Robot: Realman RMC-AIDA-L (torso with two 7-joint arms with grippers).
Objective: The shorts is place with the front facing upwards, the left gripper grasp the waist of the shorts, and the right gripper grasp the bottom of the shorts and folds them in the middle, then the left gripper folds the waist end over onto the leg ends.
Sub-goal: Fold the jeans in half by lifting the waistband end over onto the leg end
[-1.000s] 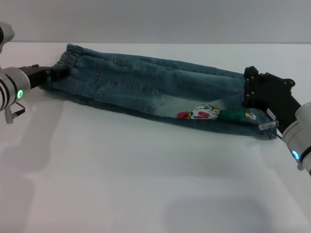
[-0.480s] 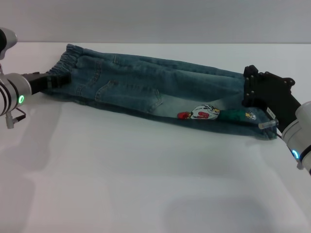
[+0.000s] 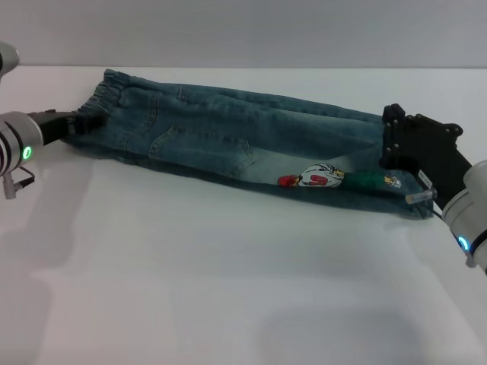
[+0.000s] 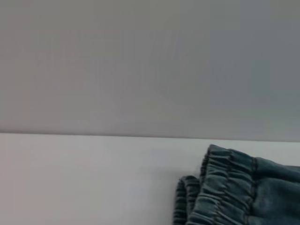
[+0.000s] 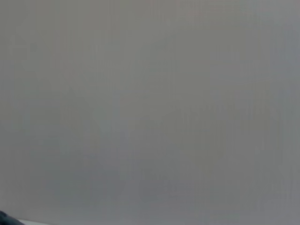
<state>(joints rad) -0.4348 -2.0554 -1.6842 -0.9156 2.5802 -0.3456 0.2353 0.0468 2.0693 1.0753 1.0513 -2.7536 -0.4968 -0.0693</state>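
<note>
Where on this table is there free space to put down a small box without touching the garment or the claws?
The wide white table in front of the denim shorts, between the left claw and right claw, is bare. A narrower strip runs behind the shorts. Both garment ends are crowded by the claws.

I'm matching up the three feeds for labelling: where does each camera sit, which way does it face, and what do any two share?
Head view: from the robot's head, looking down at the folded denim shorts on the white table; left gripper at the waist, right gripper at the leg ends.
Left wrist view: low over the table, facing the elastic waistband and grey wall; no fingers visible.
Right wrist view: almost only wall.
Shared: head and left wrist views both show the waistband.
</note>
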